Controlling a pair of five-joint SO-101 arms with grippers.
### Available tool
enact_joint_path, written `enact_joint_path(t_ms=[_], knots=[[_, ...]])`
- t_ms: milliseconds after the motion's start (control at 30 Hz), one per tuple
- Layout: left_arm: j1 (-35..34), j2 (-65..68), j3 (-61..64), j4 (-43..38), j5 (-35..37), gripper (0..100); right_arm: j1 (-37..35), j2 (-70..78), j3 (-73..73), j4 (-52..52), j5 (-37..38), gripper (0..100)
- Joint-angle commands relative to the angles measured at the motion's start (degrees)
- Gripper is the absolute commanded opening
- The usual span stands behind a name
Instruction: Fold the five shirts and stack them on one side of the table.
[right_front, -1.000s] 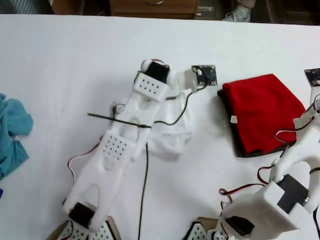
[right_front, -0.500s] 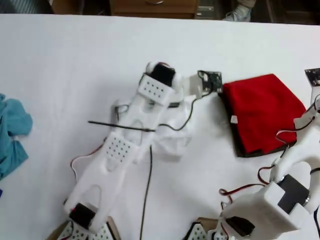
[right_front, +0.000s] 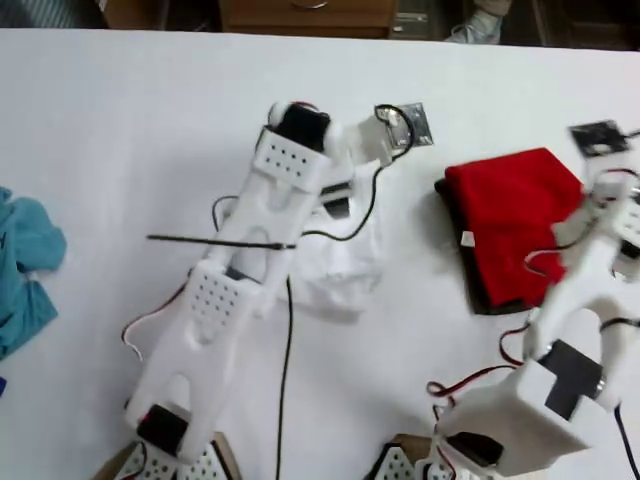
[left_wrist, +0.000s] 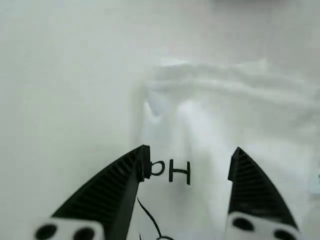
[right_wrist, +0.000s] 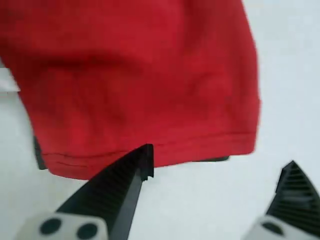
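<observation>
Spread wide at the left claw (left_wrist: 190, 160), poised over the white shirt (left_wrist: 225, 115) bunched just beneath it, having stayed above it for the last half second. Spread likewise at the right claw (right_wrist: 218, 167), gripping nothing, newly brought above that folded red shirt's edge. Probably means white still wants folding before joining red on the tabletop (right_front: 150, 100).

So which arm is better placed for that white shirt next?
Probably left: the left gripper hangs open right over the white shirt, while the right gripper sits open at the edge of the red shirt.
</observation>
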Motion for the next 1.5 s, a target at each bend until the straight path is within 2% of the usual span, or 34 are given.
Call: enact_joint_path(t_ms=[0,300,433,567,800,1000,1200,1333,1467], knots=[[-6.1,-10.2,0.7,0.9,4.2,28,-6.3,-0.7,1.4,0.5,-4.0,38.7],[-32.2,-21.2,1.4,1.0,15.2,28,-24.7,-0.8,1.2,-1.5,-9.2,38.7],[-41.5,-23.1,2.9,1.0,16.1,28,-34.9,-0.7,-1.9,-2.7,-9.2,38.7],[-47.6,-23.7,3.5,1.0,16.0,28,-45.1,0.8,-1.9,-4.6,-9.2,38.7],[-51.2,-23.8,3.1,1.0,15.9,28,-60.6,4.8,4.0,-1.7,-9.1,38.7],[-52.7,-23.5,3.0,1.0,15.9,28,-68.8,8.7,9.6,-1.2,-8.6,38.7],[-54.4,-23.3,3.4,0.9,15.8,28,-76.6,8.7,9.1,4.9,-8.6,38.7],[-55.3,-23.3,3.4,0.9,15.8,28,-76.0,6.8,6.6,5.9,-7.1,38.7],[-56.1,-23.3,3.4,0.9,15.7,28,-68.7,4.8,3.9,5.9,-2.5,38.7]])
